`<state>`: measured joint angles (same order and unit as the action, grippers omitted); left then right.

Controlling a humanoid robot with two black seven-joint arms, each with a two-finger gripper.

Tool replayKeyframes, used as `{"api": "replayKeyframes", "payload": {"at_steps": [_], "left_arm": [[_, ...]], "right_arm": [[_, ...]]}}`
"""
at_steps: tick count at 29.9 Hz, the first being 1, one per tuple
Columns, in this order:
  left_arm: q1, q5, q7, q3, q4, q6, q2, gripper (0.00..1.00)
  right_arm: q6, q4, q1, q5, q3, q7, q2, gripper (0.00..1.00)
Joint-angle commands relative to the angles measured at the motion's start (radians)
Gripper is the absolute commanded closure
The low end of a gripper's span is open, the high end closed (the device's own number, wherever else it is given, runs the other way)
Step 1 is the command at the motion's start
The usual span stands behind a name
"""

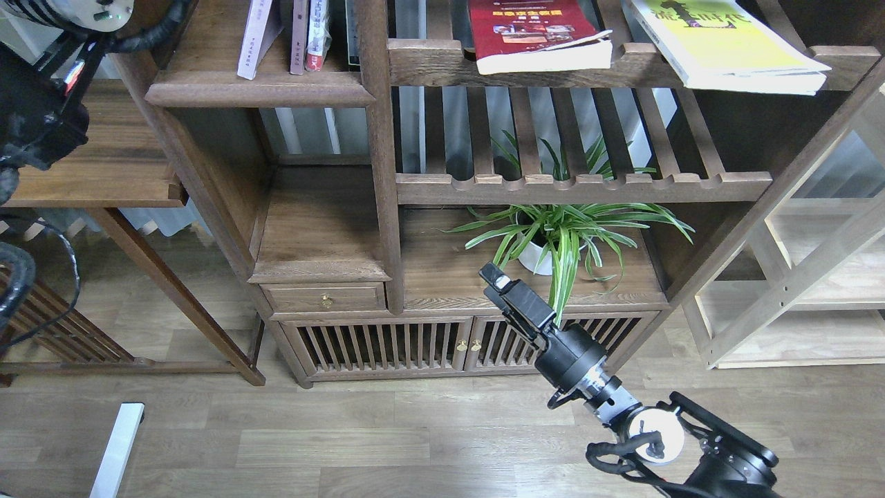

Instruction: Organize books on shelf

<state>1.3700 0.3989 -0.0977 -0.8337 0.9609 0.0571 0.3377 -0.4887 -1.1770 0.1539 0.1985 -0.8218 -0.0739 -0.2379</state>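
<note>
A pale lavender-white book (257,34) stands leaning on the solid dark-brown shelf (263,90) at the upper left, beside other upright books. A thick dark-red book (532,31) lies flat on the upper slatted rack. A yellow-green book (719,41) lies flat to its right, overhanging the rail. Only thick parts of my left arm (41,111) show at the far left; its gripper is out of view. My right gripper (494,275) is low in front of the cabinet, fingers together and empty, far below the books.
Thin upright books (308,34) stand right of the lavender one. A potted spider plant (553,235) sits just behind my right gripper. A lower slatted rack (581,187), a pale wooden rack (795,290) at right and a side table (104,166) at left.
</note>
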Motion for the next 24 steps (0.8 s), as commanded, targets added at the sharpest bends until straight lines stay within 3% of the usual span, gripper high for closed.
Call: {"api": "replayKeyframes", "payload": {"at_steps": [1, 12, 20, 24], "left_arm": [[-0.023, -0.046, -0.001, -0.002, 0.08, -0.005, 0.046, 0.26], [-0.127, -0.112, -0.013, -0.07, 0.258, -0.14, 0.187, 0.22], [-0.356, -0.112, -0.01, -0.211, 0.485, -0.2, 0.208, 0.13], [-0.391, -0.117, -0.01, -0.263, 0.515, -0.363, 0.193, 0.07]], "right_arm": [[0.0, -0.01, 0.0, -0.028, 0.0, 0.0, -0.032, 0.08], [0.0, -0.018, 0.001, -0.036, -0.117, 0.0, -0.08, 0.05], [0.0, -0.03, -0.017, -0.036, -0.227, 0.0, -0.084, 0.05], [0.0, -0.027, -0.017, -0.013, -0.283, -0.003, -0.083, 0.05]]}}
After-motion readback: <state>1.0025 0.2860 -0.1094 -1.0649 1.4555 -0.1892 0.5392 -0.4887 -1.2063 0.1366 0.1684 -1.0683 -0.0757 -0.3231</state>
